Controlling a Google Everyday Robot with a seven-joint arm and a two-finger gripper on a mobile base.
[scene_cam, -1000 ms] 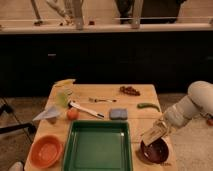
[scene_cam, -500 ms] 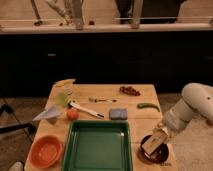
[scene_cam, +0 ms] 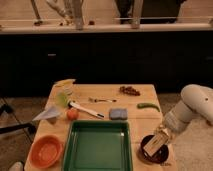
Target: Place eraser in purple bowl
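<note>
The purple bowl (scene_cam: 146, 151) sits at the front right corner of the wooden table (scene_cam: 135, 122). My gripper (scene_cam: 160, 139) reaches down from the white arm on the right and hangs just over the bowl. It is shut on the eraser (scene_cam: 154, 146), a cream block with a dark underside. The eraser is tilted. Whether it touches the bowl's bottom I cannot tell.
A green tray (scene_cam: 97, 146) fills the front middle and an orange bowl (scene_cam: 45, 150) the front left. Behind are a blue-grey pad (scene_cam: 118, 114), a green pepper (scene_cam: 148, 106), an orange fruit (scene_cam: 72, 114), a white-handled utensil (scene_cam: 86, 109) and a fork (scene_cam: 102, 100). The table's right edge lies just past the bowl.
My arm has come down and slightly left with the eraser. The gripper has gone from above the bowl's back edge to low over its middle.
</note>
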